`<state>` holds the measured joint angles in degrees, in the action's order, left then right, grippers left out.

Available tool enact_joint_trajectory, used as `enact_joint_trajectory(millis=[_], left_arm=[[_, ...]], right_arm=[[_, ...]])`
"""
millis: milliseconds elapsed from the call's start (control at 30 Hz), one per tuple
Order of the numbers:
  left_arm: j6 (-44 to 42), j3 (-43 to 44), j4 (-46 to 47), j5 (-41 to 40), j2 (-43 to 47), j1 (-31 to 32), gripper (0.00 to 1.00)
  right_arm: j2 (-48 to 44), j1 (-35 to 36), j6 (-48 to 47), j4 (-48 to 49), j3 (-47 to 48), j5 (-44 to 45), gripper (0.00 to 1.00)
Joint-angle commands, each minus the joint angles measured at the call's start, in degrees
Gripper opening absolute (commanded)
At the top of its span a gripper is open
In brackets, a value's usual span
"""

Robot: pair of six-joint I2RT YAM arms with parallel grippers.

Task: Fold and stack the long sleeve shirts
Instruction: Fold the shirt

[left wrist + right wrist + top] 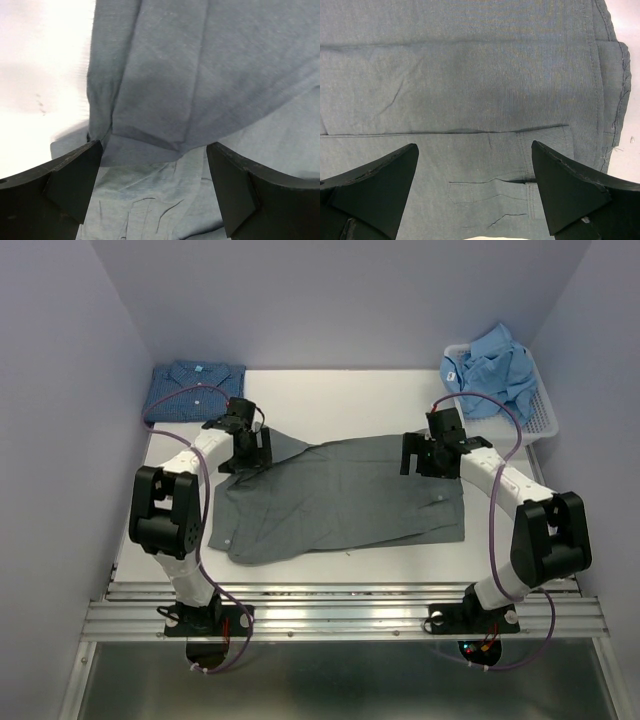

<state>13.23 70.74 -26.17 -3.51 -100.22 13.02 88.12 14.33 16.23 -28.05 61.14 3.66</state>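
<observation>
The grey shirt [340, 502] lies spread across the middle of the frame on the white table [340, 390], with a flap doubled over at its left end. The left gripper [246, 452] hangs over the shirt's upper left corner, jaws wide apart, holding nothing. The right gripper [426, 456] hangs over its upper right part, jaws likewise apart and empty. A folded dotted blue shirt [195, 388] sits at the upper left. A light blue shirt [495, 368] lies crumpled in the basket [548, 420] at the upper right.
</observation>
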Motion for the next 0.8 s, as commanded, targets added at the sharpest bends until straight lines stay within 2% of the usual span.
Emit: enact_joint_trajectory(millis=[0, 33, 100, 133, 167, 200, 333, 400, 500, 633, 767], left_arm=[[0.6, 3.2, -1.9, -5.3, -2.3, 0.2, 0.98], [0.2, 3.7, -2.0, -5.0, -2.6, 0.2, 0.95], [-0.3, 3.8, -2.1, -3.7, -2.4, 0.3, 0.73], [-0.7, 3.2, -2.1, -3.7, -1.5, 0.3, 0.59], [-0.8, 2.0, -2.0, -4.2, -0.9, 0.3, 0.22], [-0.8, 1.5, -2.1, -4.7, 0.5, 0.3, 0.00], [-0.1, 1.5, -2.7, -4.8, 3.9, 0.4, 0.00], [0.4, 3.1, -3.1, -4.4, 6.0, 0.7, 0.00], [-0.8, 5.9, -4.3, -2.8, 6.9, 1.1, 0.00], [-2.0, 10.8, -9.2, -5.4, 3.2, 2.7, 0.00], [-2.8, 17.7, -15.6, -12.0, -1.6, 4.1, 0.00]], right_arm=[[0.3, 0.2, -0.8, 0.4, 2.8, 0.3, 1.00], [0.1, 0.2, -0.8, 0.4, 2.8, 0.9, 1.00], [0.0, 0.2, -0.6, 0.4, 2.8, 1.8, 1.00], [0.0, 0.2, -0.2, 0.4, 2.7, 2.1, 1.00], [-0.1, 0.2, 0.1, 0.5, 2.7, 3.3, 1.00], [-0.2, 0.2, 0.4, 0.4, 2.8, 3.6, 1.00], [0.8, -1.9, 6.0, 0.5, 4.1, 8.5, 1.00], [3.9, -2.5, 7.8, 0.6, 7.6, 11.6, 1.00], [8.5, -2.5, 7.9, 0.6, 15.1, 11.5, 1.00], [18.2, -2.5, 7.6, 0.3, 23.1, 14.2, 1.00], [25.1, -2.5, 7.6, 0.5, 29.9, 18.5, 1.00]])
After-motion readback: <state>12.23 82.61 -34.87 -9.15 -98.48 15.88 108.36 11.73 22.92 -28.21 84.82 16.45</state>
